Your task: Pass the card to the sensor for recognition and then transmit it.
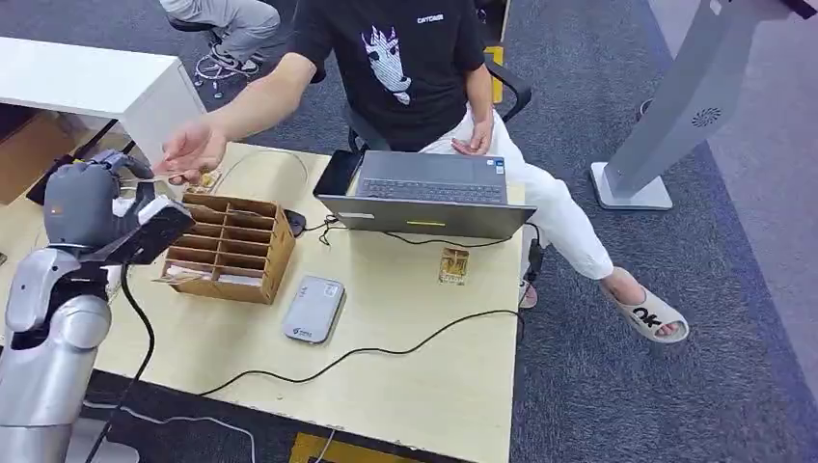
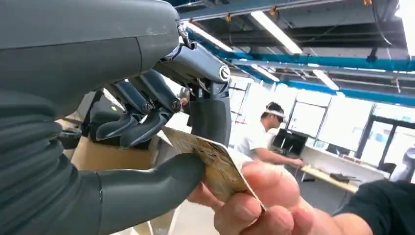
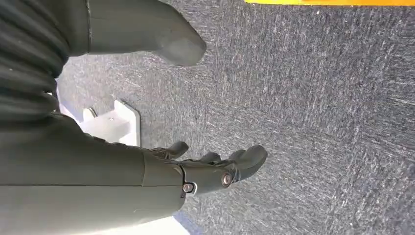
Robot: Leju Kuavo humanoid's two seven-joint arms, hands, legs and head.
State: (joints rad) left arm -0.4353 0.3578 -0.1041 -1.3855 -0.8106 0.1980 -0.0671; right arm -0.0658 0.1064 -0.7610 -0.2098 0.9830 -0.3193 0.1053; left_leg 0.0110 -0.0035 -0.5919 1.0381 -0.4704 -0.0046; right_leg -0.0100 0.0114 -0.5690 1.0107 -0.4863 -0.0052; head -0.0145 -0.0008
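Card [image 2: 210, 164] sits pinched between the left hand's [image 2: 147, 122] thumb and fingers above the counter's [image 1: 434, 367] far-left corner, the person's hand [image 2: 259, 200] also gripping it; release only once their hold looks firm.

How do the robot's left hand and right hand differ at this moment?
The left hand is raised over the table; the right hand hangs above carpet. The left hand pinches a card, which a person's hand also grips; the right hand holds nothing, fingers apart. Both are grey with dark fingers.
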